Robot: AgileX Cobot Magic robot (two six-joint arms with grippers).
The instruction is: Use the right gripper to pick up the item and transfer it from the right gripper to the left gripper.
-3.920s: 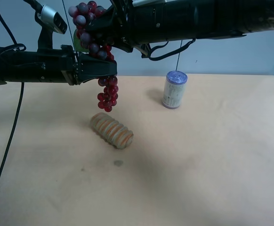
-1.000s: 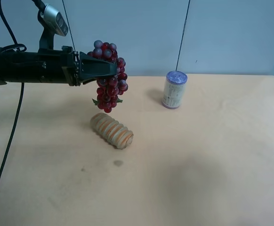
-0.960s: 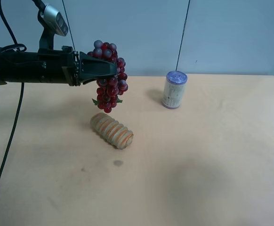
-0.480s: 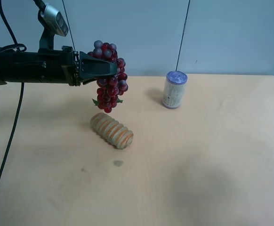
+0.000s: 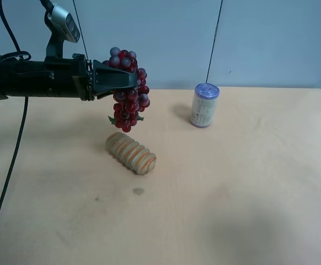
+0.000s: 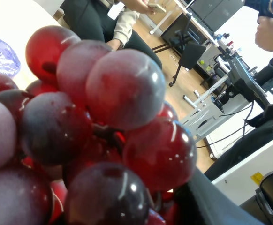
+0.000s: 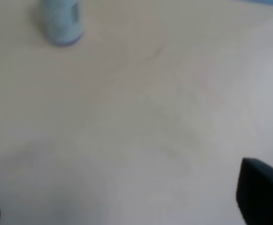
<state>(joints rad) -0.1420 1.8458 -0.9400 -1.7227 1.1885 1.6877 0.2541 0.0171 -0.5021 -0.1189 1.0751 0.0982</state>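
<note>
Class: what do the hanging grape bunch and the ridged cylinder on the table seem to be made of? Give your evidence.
The grape bunch: probably glossy plastic; the left wrist view shows smooth, slightly translucent red and purple balls with sharp highlights. The ridged cylinder: matte, tan with orange stripes, no shine; perhaps foam or soft plastic, the look leaves it open.

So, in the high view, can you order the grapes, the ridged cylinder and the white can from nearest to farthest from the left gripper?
1. The grapes, held in the left gripper itself.
2. The ridged cylinder, lying on the table just below the bunch.
3. The white can, standing farther off toward the view's right.
</note>
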